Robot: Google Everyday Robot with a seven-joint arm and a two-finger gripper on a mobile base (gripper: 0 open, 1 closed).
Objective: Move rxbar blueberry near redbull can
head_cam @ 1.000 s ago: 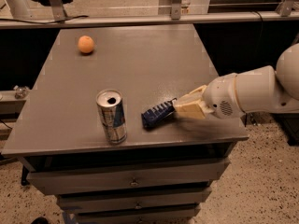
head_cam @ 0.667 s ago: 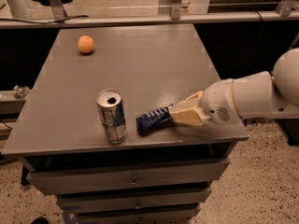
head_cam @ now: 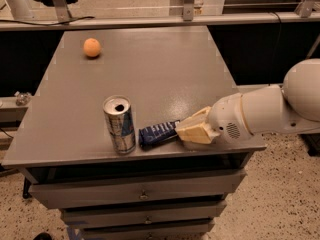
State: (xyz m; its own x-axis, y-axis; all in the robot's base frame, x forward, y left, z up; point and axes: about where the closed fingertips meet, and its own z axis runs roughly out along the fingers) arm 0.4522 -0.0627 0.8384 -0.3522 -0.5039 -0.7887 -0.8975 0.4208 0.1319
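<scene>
The redbull can [head_cam: 120, 124] stands upright near the front edge of the grey table [head_cam: 150, 69], silver top with its dark hole showing. The rxbar blueberry [head_cam: 158, 134], a dark navy wrapper with pale lettering, lies flat just right of the can, almost touching it. My gripper [head_cam: 184, 131] comes in from the right on a white arm; its cream fingers [head_cam: 196, 128] are opening at the bar's right end, low at the table surface.
A round orange fruit [head_cam: 92, 47] sits at the table's far left. The table's front edge is just below the can and bar, with drawers [head_cam: 142, 195] under it. A metal rail [head_cam: 150, 20] runs behind the table.
My gripper has slid the rxbar blueberry leftward along the table's front, closing the gap to the redbull can. The can and orange have not moved.
</scene>
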